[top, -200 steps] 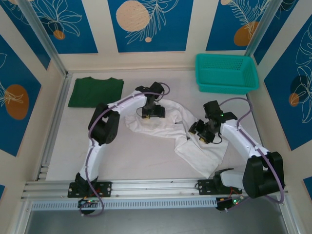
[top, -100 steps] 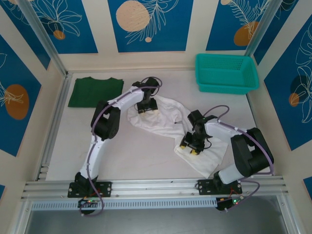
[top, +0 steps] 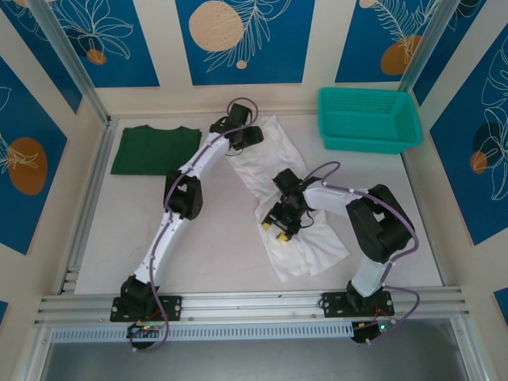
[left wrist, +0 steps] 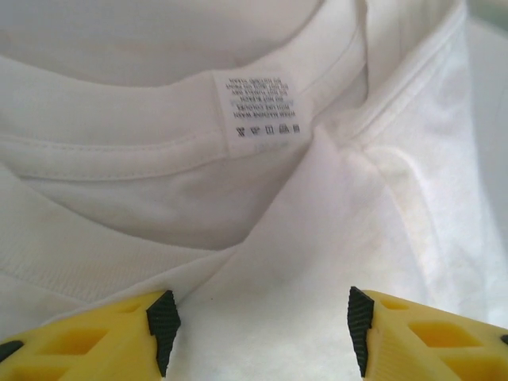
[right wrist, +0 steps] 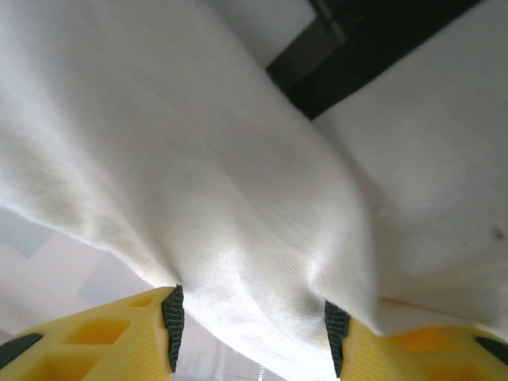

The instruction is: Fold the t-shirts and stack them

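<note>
Showing a neck label [left wrist: 258,107] inside the white t-shirt [left wrist: 333,238], print unreadable

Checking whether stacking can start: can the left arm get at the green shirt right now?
Probably yes: the left gripper is part open at the white shirt's collar. The green shirt lies flat beside it with nothing between, so the way looks free.
</note>
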Controlling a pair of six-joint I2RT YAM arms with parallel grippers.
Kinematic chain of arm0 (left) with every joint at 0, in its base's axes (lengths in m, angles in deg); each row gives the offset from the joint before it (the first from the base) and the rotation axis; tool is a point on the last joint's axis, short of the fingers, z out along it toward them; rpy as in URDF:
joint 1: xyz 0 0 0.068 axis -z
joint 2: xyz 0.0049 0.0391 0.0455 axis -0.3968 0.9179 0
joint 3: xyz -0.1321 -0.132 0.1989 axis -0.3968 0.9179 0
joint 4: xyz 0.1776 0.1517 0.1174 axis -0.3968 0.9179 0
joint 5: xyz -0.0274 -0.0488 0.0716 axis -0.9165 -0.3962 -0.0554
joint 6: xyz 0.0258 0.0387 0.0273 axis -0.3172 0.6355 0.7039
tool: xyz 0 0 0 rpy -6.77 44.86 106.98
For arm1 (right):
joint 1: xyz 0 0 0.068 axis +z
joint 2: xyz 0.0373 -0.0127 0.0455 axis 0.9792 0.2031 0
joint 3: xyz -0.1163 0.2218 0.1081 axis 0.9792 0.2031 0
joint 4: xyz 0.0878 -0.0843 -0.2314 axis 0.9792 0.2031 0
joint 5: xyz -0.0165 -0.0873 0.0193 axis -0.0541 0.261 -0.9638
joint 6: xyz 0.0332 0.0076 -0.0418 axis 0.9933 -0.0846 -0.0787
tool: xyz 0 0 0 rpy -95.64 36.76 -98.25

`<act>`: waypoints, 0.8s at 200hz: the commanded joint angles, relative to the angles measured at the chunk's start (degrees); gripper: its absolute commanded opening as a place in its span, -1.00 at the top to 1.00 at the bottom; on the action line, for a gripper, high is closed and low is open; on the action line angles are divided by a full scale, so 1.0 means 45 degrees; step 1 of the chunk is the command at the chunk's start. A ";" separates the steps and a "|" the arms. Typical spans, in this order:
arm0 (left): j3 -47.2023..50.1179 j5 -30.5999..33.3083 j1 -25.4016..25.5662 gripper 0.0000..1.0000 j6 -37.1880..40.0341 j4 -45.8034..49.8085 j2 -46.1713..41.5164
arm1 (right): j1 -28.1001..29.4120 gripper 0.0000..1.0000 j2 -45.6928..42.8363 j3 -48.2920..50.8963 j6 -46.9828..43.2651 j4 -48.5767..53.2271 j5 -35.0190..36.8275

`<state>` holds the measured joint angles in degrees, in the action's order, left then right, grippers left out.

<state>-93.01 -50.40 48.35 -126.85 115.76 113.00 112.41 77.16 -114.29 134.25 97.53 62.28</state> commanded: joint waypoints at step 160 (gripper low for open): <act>0.8839 -0.0576 -0.1320 0.05 0.1390 0.2179 -0.6043 | 0.1682 -0.09 0.1680 -0.5321 -0.4450 0.2616 -0.1283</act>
<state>-59.95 -55.63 41.20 -121.17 123.76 85.26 119.51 87.47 -141.05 120.98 104.79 58.36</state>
